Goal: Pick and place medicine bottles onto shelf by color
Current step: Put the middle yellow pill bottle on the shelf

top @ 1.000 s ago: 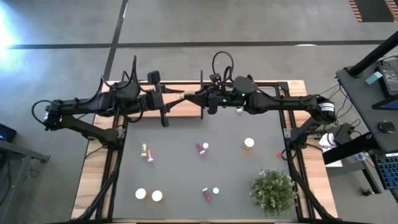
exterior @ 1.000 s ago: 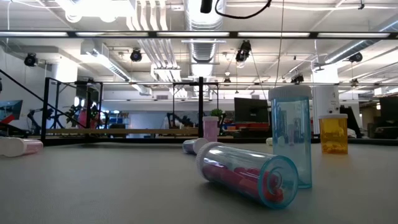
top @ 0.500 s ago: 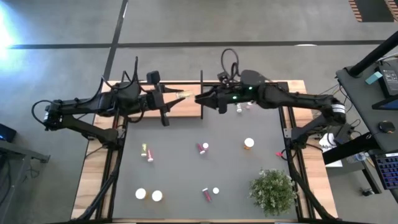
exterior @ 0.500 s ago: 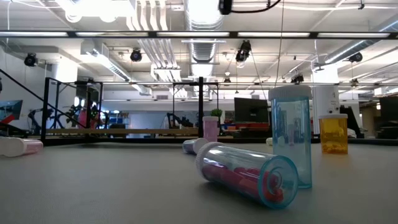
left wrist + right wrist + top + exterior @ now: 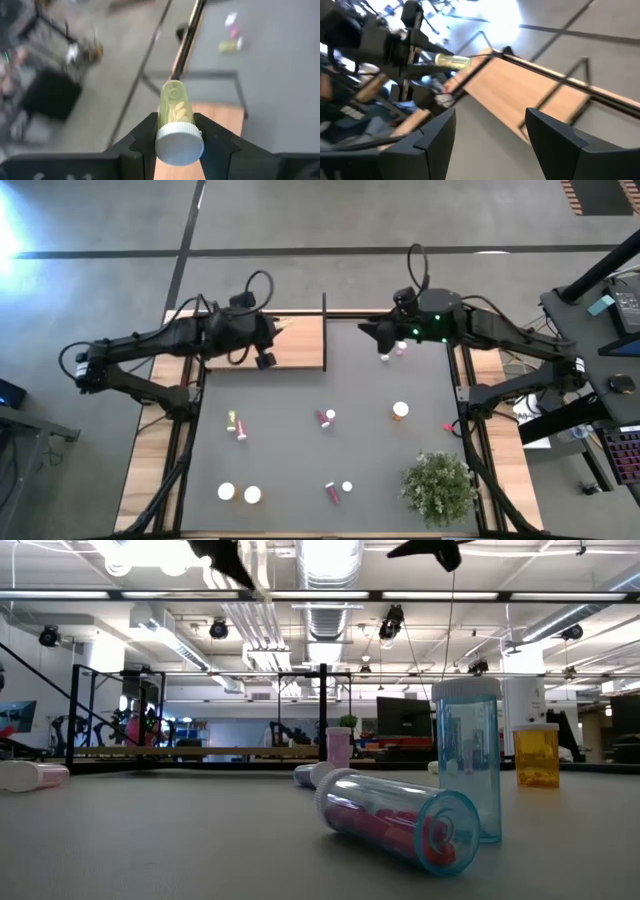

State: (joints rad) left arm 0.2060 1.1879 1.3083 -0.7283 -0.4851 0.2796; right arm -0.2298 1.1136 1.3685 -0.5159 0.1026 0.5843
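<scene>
My left gripper (image 5: 276, 329) is shut on a yellow-green medicine bottle (image 5: 173, 107) with a white cap, above the light-wood shelf (image 5: 300, 345) at the table's far edge. My right gripper (image 5: 368, 332) stands open and empty to the right of the shelf; its wrist view shows the bottle (image 5: 453, 61) in the other gripper. Several more bottles are spread over the dark table: a pink one (image 5: 326, 418), an orange one (image 5: 400, 411), and two (image 5: 392, 351) beside my right gripper. My left gripper pinches the bottle between its two fingers (image 5: 145, 134) at the cap end (image 5: 176, 131). The fingers lie along the bottle, whose yellow-green body sticks out ahead of them toward the table's right, slanting down. The bottle is lifted clear of the shelf.
A bushy green plant (image 5: 438, 487) stands at the near right. Bottles lie at the near left (image 5: 239, 493), near middle (image 5: 336, 491) and left (image 5: 236, 423). A dark upright post (image 5: 324, 330) stands at the shelf's right edge.
My right gripper has opened, let go of the yellow-green bottle and drawn back toward the table's right edge. My left gripper keeps the bottle, has pulled it toward the left over the shelf and has tipped downward.
</scene>
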